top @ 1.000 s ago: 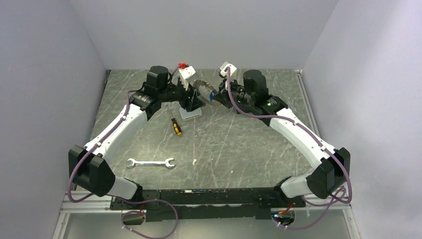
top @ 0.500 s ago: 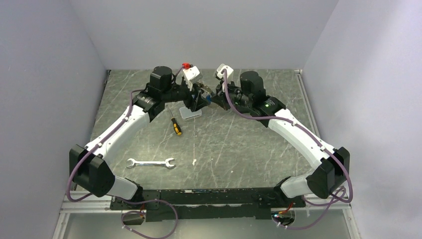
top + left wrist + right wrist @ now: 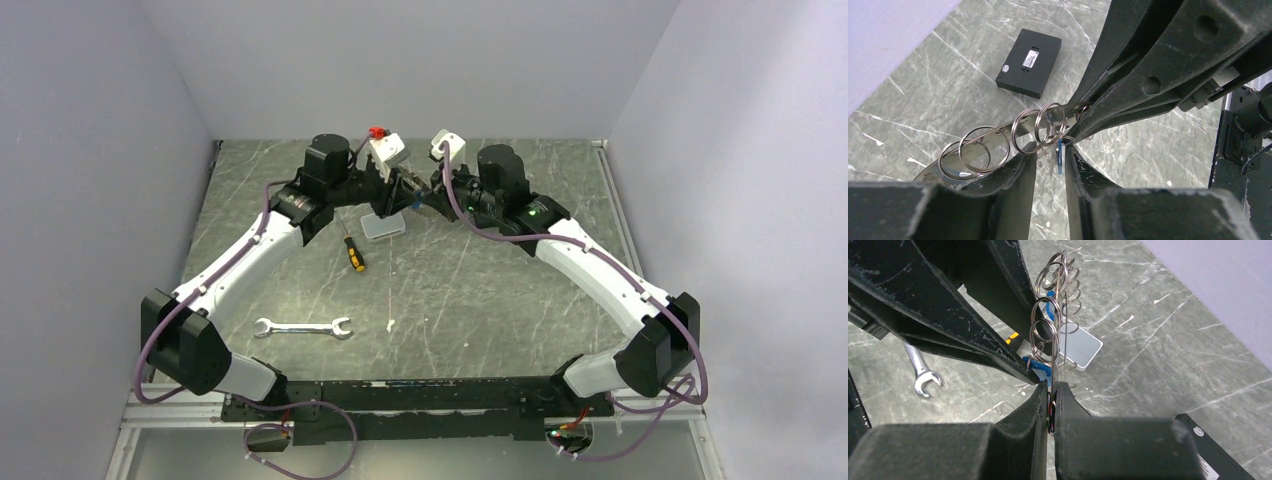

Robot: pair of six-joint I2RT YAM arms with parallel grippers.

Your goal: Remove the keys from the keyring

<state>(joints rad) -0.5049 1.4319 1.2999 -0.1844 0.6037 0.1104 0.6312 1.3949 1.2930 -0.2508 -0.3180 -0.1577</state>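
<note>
Grey metal keyring (image 3: 1056,360) is clamped upright between the right pincer (image 3: 1052,392) tips. The left pincer (image 3: 1050,157) has been brought closer, narrowly parted around a blue key (image 3: 1060,155); extraction seems imminent.

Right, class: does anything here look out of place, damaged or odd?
Nothing looks spilled or broken. The one oddity: the keyring, pinched by the right gripper, carries mostly bare small split rings, with only a blue key or two showing. The screwdriver and wrench lie loose, untouched.
</note>
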